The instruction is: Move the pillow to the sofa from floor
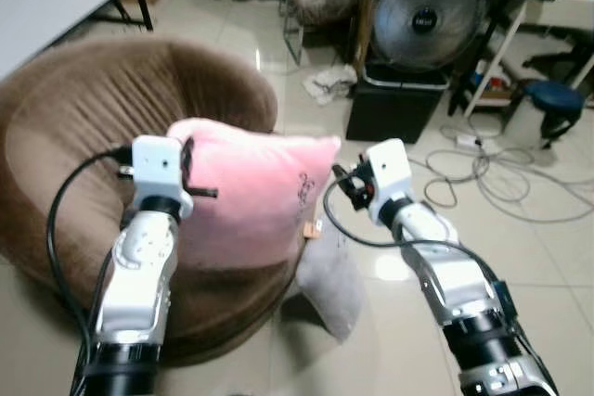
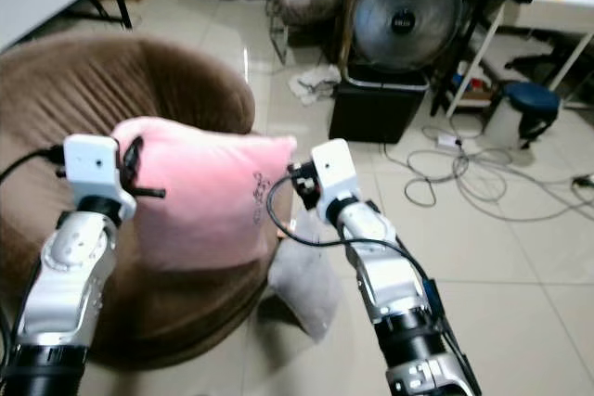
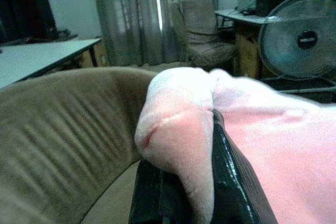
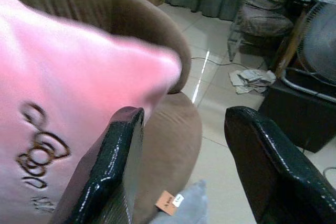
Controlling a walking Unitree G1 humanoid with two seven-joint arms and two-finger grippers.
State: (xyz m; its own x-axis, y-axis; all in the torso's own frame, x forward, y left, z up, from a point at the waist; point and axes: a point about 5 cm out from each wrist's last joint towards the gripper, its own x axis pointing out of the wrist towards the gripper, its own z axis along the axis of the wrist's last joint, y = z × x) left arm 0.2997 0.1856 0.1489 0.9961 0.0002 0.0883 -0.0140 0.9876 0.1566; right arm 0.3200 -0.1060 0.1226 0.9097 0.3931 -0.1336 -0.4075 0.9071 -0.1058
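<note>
pillow [image 1: 251,187], pink and plush, stands upright on the seat of the round brown sofa [image 1: 83,118], its left corner pinched between the fingers [image 3: 231,182] of the left gripper [image 1: 200,187]. the right gripper [image 4: 184,171] hangs just beside the pillow's other corner, its fingers spread apart. a grey cushion [image 1: 329,285] lies on the tiled floor [image 1: 390,322] against the sofa's base. farther off stand a fan [image 1: 427,11] and loose cables [image 1: 492,173].

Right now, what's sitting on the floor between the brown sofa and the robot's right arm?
A grey pillow lies there on the tiles, leaning against the brown sofa, just below the pink pillow. The left eye view shows it best.
</note>
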